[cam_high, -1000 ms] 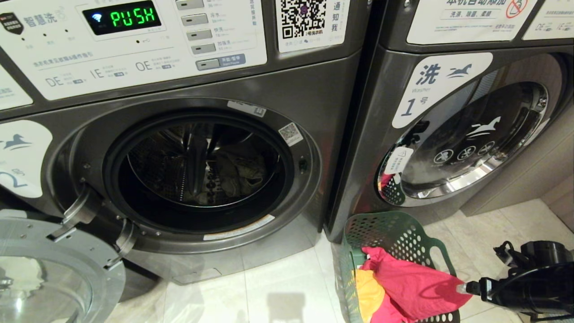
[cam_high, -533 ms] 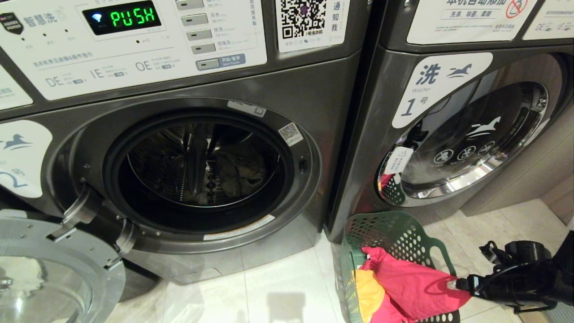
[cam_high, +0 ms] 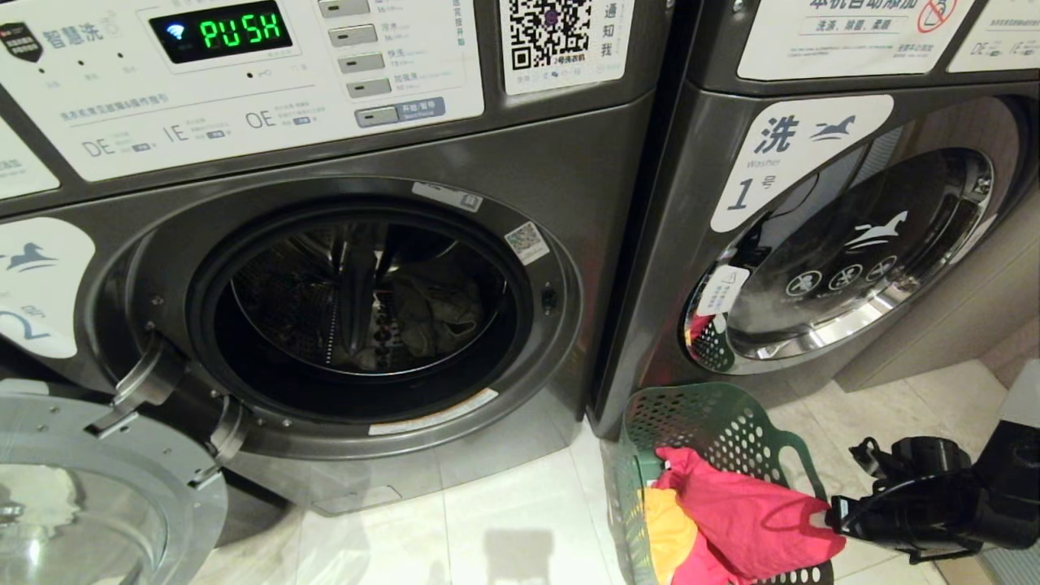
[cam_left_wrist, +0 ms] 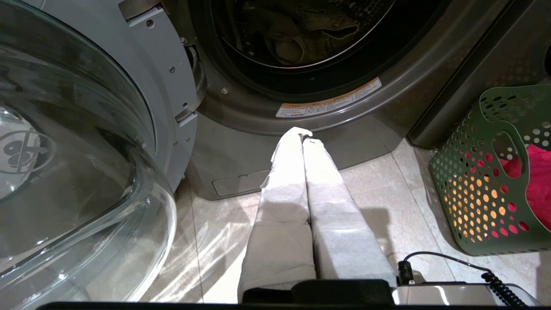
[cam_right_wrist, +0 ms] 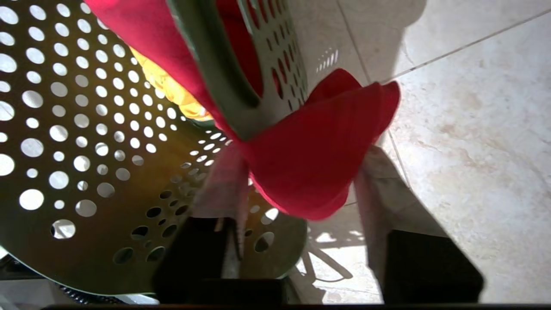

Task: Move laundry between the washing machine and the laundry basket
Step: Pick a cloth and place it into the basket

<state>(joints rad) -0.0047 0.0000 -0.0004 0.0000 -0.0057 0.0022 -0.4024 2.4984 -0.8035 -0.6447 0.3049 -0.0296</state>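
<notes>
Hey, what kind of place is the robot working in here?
Probably a shared self-service laundry room: numbered front-loading washers side by side, the washing machine and washer number 1, a QR code sticker, and a laundry basket.

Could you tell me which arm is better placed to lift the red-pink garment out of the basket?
Right: the right gripper brackets the red-pink garment draped over the green basket's rim. The shut left gripper points toward the washer.

- The right gripper (cam_high: 830,515) has pushed in from the floor side to the basket's (cam_high: 800,463) right rim.
- Its fingers (cam_right_wrist: 224,189), wide apart before, now stand either side of the red garment's (cam_high: 751,512) overhanging fold, which has bunched slightly.
</notes>
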